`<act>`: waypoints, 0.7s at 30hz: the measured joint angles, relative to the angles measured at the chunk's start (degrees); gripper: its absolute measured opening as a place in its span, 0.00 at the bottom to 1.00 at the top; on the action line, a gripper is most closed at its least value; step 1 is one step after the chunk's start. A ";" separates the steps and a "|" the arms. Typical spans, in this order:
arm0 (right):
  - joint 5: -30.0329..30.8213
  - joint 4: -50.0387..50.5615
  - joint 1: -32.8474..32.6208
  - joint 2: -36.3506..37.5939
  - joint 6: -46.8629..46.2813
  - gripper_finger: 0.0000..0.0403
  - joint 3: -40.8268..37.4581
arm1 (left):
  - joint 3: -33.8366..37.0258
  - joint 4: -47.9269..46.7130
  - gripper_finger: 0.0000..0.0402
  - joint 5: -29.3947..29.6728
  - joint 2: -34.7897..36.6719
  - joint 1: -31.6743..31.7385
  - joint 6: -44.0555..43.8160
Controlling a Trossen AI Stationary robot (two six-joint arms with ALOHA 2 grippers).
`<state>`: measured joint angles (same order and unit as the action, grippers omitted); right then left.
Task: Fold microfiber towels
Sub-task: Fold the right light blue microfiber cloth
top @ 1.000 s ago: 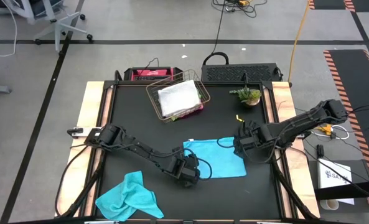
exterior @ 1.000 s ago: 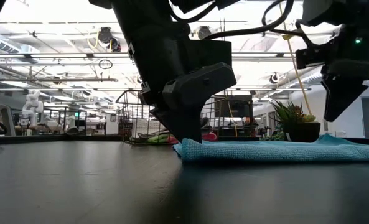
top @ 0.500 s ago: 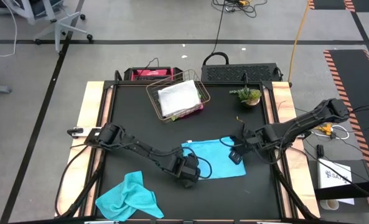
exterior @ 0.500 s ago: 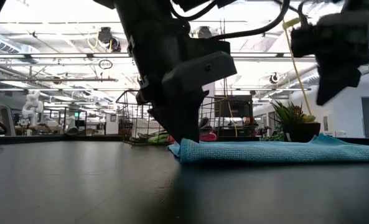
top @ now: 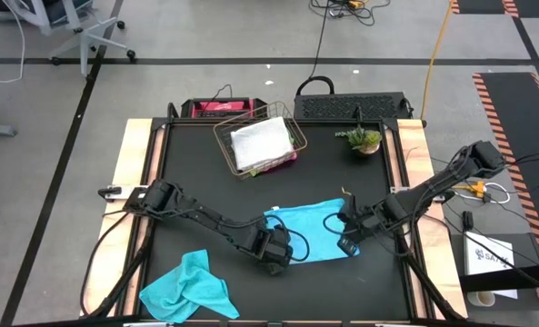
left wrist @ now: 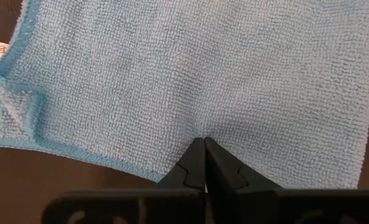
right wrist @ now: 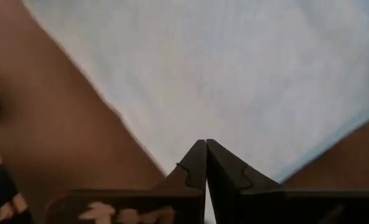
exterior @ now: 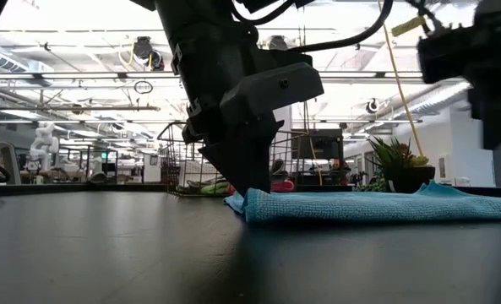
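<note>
The flat blue towel (top: 310,232) is lying near the bench's (top: 196,173) middle. The left tool (left wrist: 203,140) is pinching one towel edge tight, ready for folding it over.

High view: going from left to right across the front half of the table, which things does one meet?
Crumpled turquoise towel → left end effector → flat turquoise towel → right end effector.

An overhead camera looked down at a slant; a low one looked level across the table (exterior: 106,245); both wrist cameras hovered close over the blue towel (left wrist: 203,68).
</note>
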<state>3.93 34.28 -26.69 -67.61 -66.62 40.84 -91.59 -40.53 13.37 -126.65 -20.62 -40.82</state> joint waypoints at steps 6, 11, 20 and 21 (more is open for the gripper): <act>-4.98 2.03 -3.70 0.03 -5.00 0.05 0.00 | 0.04 0.17 0.02 0.56 0.00 -0.02 0.00; -7.10 2.07 -7.71 0.03 -11.84 0.14 0.00 | 0.04 0.45 0.04 1.50 0.00 -0.09 -0.22; -4.38 11.03 -12.51 0.03 -27.18 0.34 -0.01 | 0.06 0.56 0.02 1.87 0.00 -0.02 -0.48; -3.91 10.54 -12.98 0.03 -28.43 0.35 -0.14 | 0.10 0.56 0.02 1.90 0.00 -0.02 -0.48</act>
<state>0.02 44.81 -39.68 -67.57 -95.06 40.70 -91.49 -39.97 15.27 -126.65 -20.64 -41.30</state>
